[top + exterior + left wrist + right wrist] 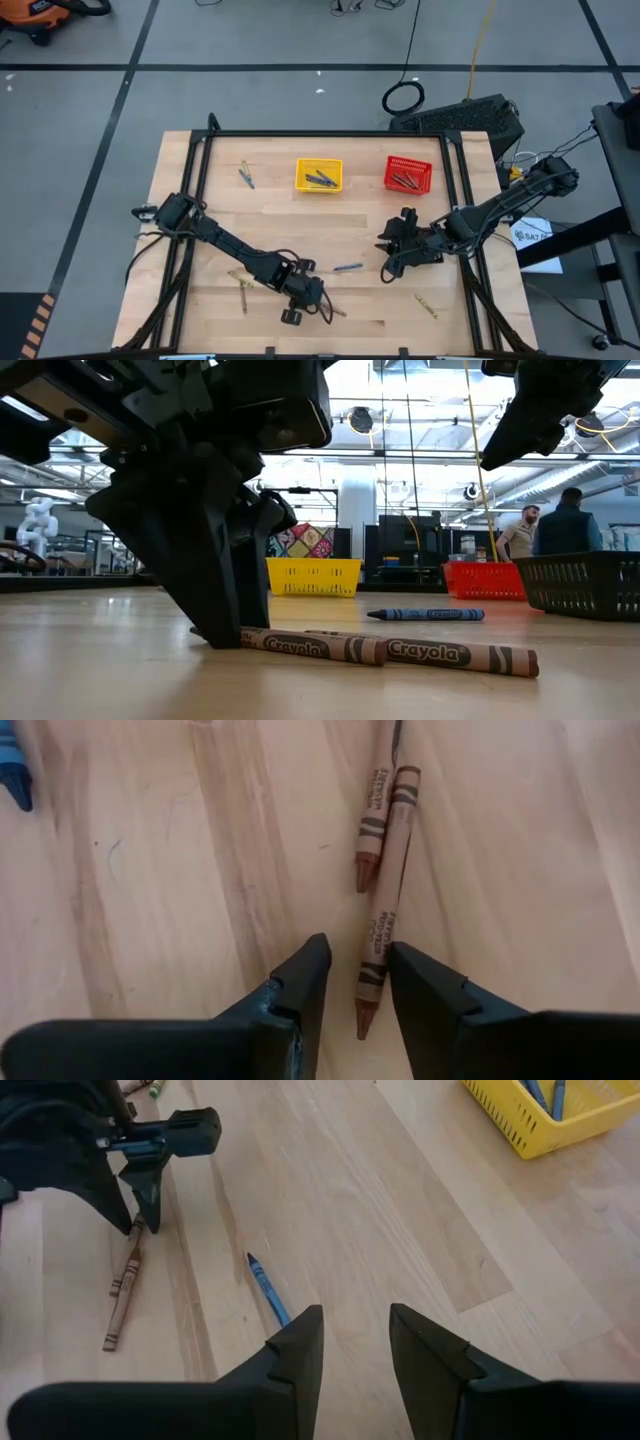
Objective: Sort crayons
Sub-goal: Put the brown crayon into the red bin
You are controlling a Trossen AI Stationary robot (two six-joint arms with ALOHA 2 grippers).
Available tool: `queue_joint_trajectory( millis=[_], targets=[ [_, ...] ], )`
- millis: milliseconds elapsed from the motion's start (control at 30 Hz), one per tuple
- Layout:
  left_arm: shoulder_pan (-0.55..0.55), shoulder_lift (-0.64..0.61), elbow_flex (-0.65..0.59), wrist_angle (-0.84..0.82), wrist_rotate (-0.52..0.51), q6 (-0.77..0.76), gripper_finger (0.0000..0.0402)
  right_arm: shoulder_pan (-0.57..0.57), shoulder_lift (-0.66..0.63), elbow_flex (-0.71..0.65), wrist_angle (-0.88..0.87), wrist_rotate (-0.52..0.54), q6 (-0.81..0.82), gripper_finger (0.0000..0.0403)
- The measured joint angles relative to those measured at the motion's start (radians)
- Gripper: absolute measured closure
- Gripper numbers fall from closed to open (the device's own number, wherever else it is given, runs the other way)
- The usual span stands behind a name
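Note:
Two brown crayons (pixel 372 820) lie side by side on the wood near the table's near edge. My left gripper (pixel 358 965) points steeply down over them, open. Its fingers stand on either side of the longer-showing brown crayon (pixel 385 910), near its pointed end. In the low view its fingertips (pixel 232 632) reach the tabletop beside the brown crayons (pixel 310 646). A blue crayon (pixel 348 267) lies on the bare wood between the two arms. My right gripper (pixel 355 1330) hangs open above the table's right middle, with nothing between its fingers. My left gripper comes from above with its fingers lying across the brown crayon near its pointed end (pixel 372 982). A gap shows beside one finger. The other finger (pixel 410 970) stands right against the crayon, and I cannot tell whether it touches. The crayon lies flat on the table.
A yellow basket (pixel 318 175) with blue crayons and a red basket (pixel 407 174) with brown-red ones stand at the far edge. A black mesh basket (pixel 585 585) shows at the right in the low view. Loose crayons lie at the far left (pixel 246 176), near left (pixel 241 290) and near right (pixel 427 305).

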Motion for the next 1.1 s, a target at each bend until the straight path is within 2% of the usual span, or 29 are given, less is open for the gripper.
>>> queue_joint_trajectory(
  millis=[267,600,767,1100],
  targets=[
    [-0.027,0.002,-0.003,-0.013,-0.002,0.002,0.0337,0.0,0.0,0.0,0.0,0.0,-0.004,0.0298],
    [-0.051,0.004,-0.005,-0.018,0.005,0.023,0.0363,0.0,0.0,0.0,0.0,0.0,-0.004,0.0298],
    [-0.053,0.004,-0.005,-0.029,0.018,0.026,0.0389,0.0,0.0,0.0,0.0,0.0,-0.004,0.0298],
    [-0.054,0.003,-0.005,-0.047,0.053,0.03,0.0394,0.0,0.0,0.0,0.0,-0.001,-0.004,0.0298]
  ],
)
